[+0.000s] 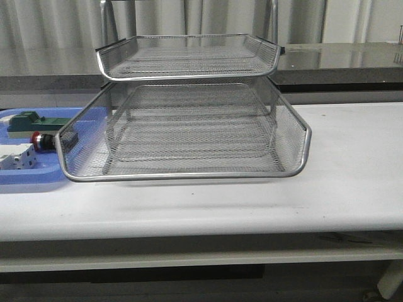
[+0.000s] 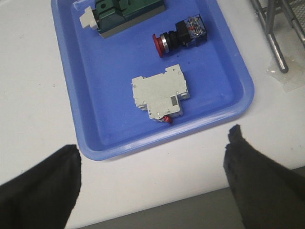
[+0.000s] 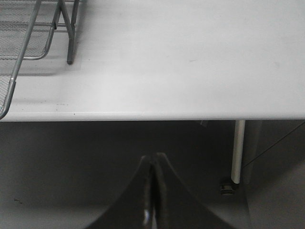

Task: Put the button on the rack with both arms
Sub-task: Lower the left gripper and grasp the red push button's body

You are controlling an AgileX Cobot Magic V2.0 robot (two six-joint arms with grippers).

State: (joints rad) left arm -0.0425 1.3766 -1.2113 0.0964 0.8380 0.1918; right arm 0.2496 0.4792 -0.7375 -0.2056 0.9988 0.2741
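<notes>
**Operator:** What's on the bench, biggest first?

**Spotter:** You have the white table running across the whole front view. On it stands the rack, silver wire mesh, with a lower tray pulled toward you and a shorter tray above it. From the right wrist camera you only catch a corner of its mesh and one frame leg near the table edge.

**Operator:** And beside it?

**Spotter:** To the rack's left lies a flat blue tray, partly hidden behind the mesh in the front view. Your left wrist camera looks straight down into it.

**Operator:** What's in that tray?

**Spotter:** Three parts, each apart from the others. A green block sits at one end. A white breaker lies flat near the tray's middle. The button lies on its side between those two, red head pointing away from the rack's leg, black rear block toward it.

**Operator:** So the button is not on the rack?

**Spotter:** No, it is in the blue tray, and nothing touches it.

**Operator:** My grippers?

**Spotter:** Your left gripper is spread wide, fingers over the table just outside the tray rim, holding nothing. Your right gripper is pressed together, empty, hanging past the table's front edge.
</notes>
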